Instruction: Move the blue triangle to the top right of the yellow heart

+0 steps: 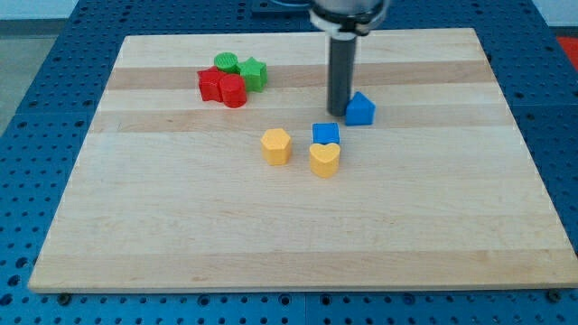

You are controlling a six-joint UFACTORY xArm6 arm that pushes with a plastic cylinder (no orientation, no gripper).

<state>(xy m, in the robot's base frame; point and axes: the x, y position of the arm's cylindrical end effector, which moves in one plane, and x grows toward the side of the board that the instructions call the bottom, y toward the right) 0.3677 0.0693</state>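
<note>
No writing is showing anywhere. My tip (338, 112) is touching the blue triangle's (360, 108) left side; having no hand, it is grasping nothing. The triangle is sitting up-right of the yellow heart (324, 159) on the surface (433, 217).

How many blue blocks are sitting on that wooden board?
2. One blue block sits right of centre near the view's top, touching my tip on its left. The other blue block lies just below-left, directly above the yellow heart. None looks hidden.
</note>
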